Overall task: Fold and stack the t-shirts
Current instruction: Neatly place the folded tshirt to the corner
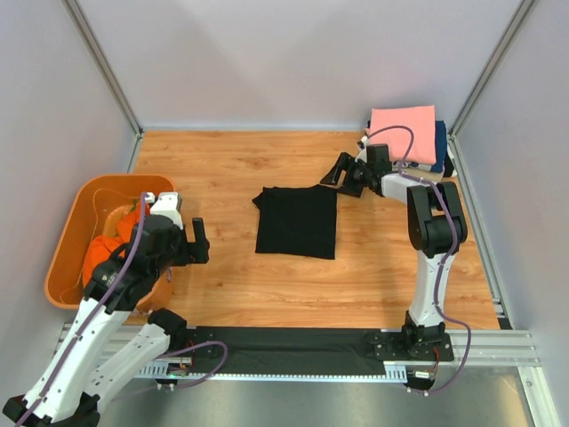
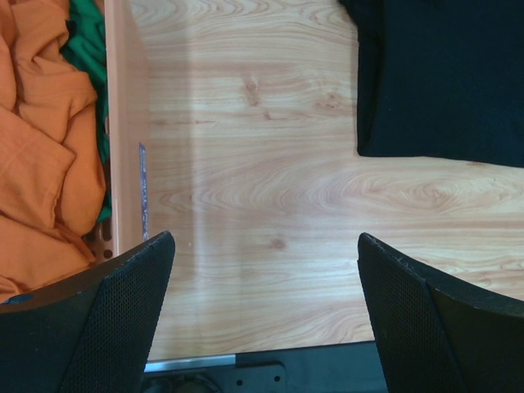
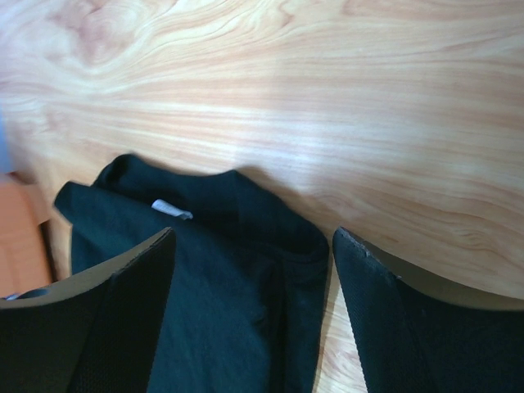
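Top view: one folded black t-shirt lies flat at the middle of the wooden surface, with bare wood open on all four sides of it. One orange tub sits at the left edge of the surface and holds a crumpled orange t-shirt. One stack stands in the far right corner by the walls, with a pink t-shirt on top and a navy t-shirt beneath.

The left fingers are spread wide and hold nothing. They hover over bare wood between the tub wall and the black shirt's left edge.

The right fingers are apart and unclamped, straddling the shirt's far right corner.

The left wrist view shows green cloth beside the orange shirt in the tub. Only the right wrist view shows the white neck label.
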Tool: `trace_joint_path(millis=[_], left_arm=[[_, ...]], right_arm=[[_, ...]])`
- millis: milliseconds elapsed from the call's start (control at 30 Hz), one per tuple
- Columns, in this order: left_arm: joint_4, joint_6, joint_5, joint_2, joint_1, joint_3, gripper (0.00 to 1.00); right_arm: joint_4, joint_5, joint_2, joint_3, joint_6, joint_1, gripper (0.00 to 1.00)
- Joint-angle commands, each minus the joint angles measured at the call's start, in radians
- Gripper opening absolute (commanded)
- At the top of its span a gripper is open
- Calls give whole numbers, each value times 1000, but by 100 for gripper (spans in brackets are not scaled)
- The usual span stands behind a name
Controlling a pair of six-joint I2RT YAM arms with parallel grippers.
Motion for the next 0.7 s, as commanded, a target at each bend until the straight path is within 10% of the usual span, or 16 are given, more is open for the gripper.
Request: trace_joint_path(millis=[0,400,667], left_arm=[[33,21,-9,4,6,-6,98],[30,13,-23,-15,8,-8,97],[30,13,-27,-23,9,-9,96]], right_arm=[[-40,-61,36,-95,13,-26,80],[-63,-97,25,-158,-18,-12,75],[-62,-129,57,-129,-13,4,40]])
